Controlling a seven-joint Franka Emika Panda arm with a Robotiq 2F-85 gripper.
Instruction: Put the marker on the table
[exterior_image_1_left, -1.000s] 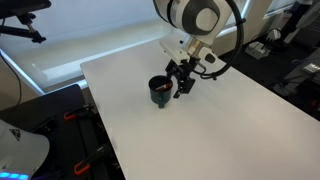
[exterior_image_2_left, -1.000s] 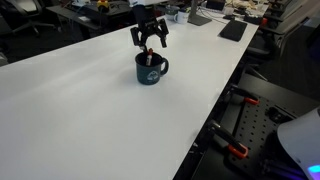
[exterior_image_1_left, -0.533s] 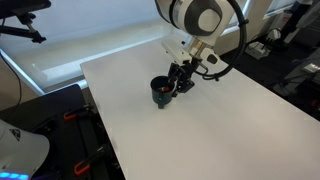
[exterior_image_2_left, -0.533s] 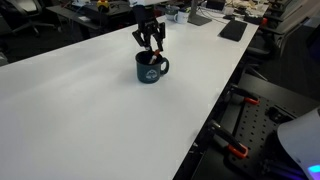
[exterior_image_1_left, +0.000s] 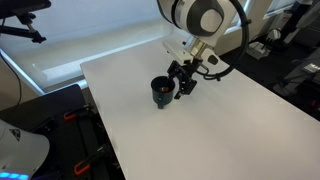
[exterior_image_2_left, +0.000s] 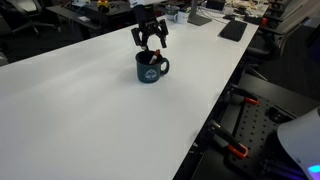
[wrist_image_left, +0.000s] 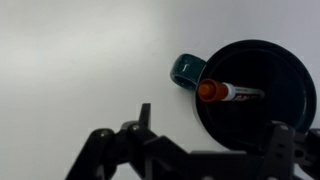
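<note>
The black end effector (exterior_image_2_left: 150, 43) is open above the dark teal round mug (exterior_image_2_left: 150, 69), jaws spread and empty. The thin reddish-orange marker (wrist_image_left: 227, 92) still lies inside the mug, cap toward nine o'clock, so reaching the white worktop (wrist_image_left: 80, 60) likely needs another grasp.

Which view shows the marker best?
The wrist view: it looks straight down into the cup, where the whole marker shows, orange end included. In both exterior views it is too small to make out.
</note>
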